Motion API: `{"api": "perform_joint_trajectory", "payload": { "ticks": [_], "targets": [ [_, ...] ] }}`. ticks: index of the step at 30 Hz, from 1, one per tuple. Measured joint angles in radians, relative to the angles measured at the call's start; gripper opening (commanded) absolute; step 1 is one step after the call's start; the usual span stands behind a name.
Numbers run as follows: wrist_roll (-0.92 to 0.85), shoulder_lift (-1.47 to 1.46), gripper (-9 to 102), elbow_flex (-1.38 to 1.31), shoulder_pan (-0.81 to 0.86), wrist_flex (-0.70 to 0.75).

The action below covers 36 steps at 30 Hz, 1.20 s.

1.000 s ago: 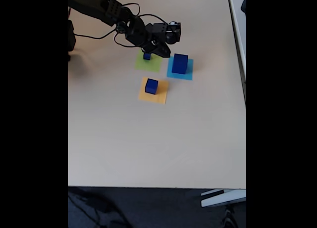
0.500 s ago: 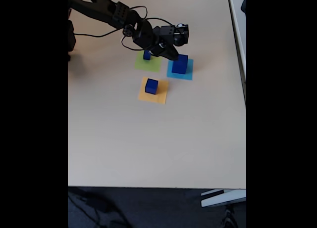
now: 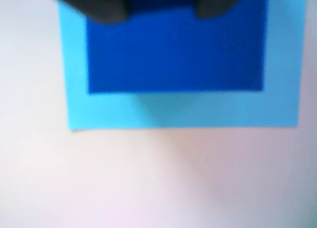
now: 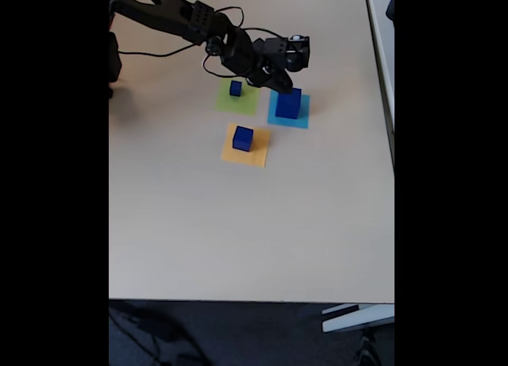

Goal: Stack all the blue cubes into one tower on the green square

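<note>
On the pale table (image 4: 238, 223) in the fixed view sit three paper squares close together at the far side. The green square (image 4: 238, 98) is on the left, with the smallest blue cube (image 4: 236, 88) resting on its far part. Just to its right lies the light blue square (image 4: 289, 110), and the biggest blue cube (image 4: 288, 103) stands on it. Nearer, the orange square (image 4: 245, 145) holds the middle blue cube (image 4: 243, 138). The black gripper (image 4: 279, 86) hangs right at the far top edge of the biggest cube. I cannot tell how wide its jaws are. The wrist view is blurry, with two dark fingertips (image 3: 101, 8) at the top, over the big cube (image 3: 176, 52).
</note>
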Motion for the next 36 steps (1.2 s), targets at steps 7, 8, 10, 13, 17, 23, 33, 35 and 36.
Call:
{"api": "perform_joint_trajectory", "payload": {
  "ticks": [7, 8, 10, 13, 17, 23, 33, 35, 36],
  "targets": [
    [0.018, -0.02, 0, -0.026, -0.003, 0.0],
    [0.018, -0.025, 0, -0.028, -0.003, 0.0],
    [0.018, -0.04, 0, -0.04, -0.005, 0.0],
    [0.018, -0.055, 0, -0.061, -0.005, 0.0],
    [0.018, -0.074, 0, -0.077, -0.005, 0.0],
    [0.034, -0.095, 0, -0.091, -0.005, 0.0],
    [0.049, -0.11, 0, -0.091, -0.005, 0.0],
    [0.057, -0.11, 0, -0.091, -0.006, 0.0],
    [0.061, -0.11, 0, -0.091, -0.008, 0.0]
  ]
}}
